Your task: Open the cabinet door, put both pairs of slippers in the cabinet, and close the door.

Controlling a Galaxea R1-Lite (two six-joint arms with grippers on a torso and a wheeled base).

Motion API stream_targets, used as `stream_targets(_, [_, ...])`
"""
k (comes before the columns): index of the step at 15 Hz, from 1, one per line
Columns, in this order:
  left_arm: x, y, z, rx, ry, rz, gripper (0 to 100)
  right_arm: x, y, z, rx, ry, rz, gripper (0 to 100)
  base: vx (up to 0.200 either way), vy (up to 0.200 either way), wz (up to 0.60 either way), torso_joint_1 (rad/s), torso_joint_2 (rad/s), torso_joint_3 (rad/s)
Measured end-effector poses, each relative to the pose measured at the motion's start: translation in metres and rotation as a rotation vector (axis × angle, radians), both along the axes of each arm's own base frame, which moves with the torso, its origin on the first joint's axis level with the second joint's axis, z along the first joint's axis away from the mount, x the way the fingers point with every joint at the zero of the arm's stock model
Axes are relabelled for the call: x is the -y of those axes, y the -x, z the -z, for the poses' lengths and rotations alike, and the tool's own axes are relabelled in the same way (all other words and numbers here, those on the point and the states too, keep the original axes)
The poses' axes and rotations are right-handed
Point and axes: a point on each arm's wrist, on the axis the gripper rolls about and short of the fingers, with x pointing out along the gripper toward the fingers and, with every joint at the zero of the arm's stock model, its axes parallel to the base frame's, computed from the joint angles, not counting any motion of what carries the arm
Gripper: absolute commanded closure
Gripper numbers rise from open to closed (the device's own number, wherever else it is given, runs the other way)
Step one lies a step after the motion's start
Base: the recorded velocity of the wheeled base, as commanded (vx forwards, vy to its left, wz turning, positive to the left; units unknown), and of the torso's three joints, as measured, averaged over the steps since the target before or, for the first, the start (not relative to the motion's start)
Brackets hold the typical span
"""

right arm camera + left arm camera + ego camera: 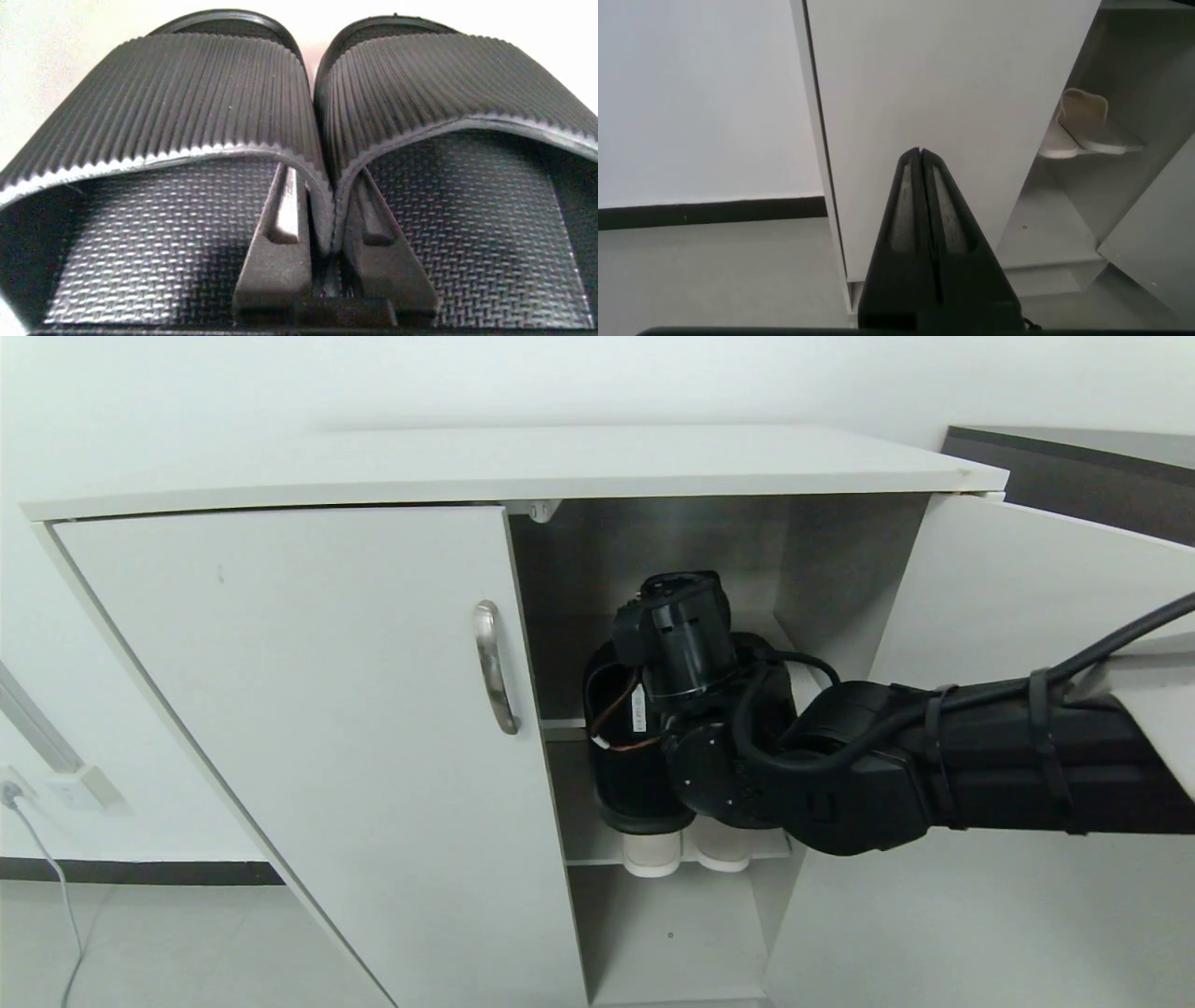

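The white cabinet [523, 462] has its right door [1008, 588] swung open and its left door [280, 709] closed. My right arm is inside the open half. In the right wrist view my right gripper [329, 224] is shut on the touching inner edges of the pair of black slippers [224, 187], one finger inside each slipper. The black slippers [639, 793] hang just above the white slippers [653, 857], which rest on the middle shelf [583, 847]. My left gripper [920, 159] is shut and empty, low in front of the closed left door [952, 93]. A white slipper [1083, 126] lies on the shelf beyond.
A metal handle [493, 667] runs down the closed left door's edge. The bottom compartment [667, 933] lies below the shelf. A wall socket [79, 789] with a cable is at the left, above grey floor [719, 271].
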Motion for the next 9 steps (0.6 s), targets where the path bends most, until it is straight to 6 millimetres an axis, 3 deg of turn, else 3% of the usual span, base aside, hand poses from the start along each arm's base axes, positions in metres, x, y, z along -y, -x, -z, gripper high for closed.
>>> stream_targets(9, [0.000,0.000,0.000,0.000,0.001,-0.002,100,-0.001,-0.058,-0.009,-0.020,0.025,0.008,100,0.000,0.000,0.00,0.000,0.00,0.000])
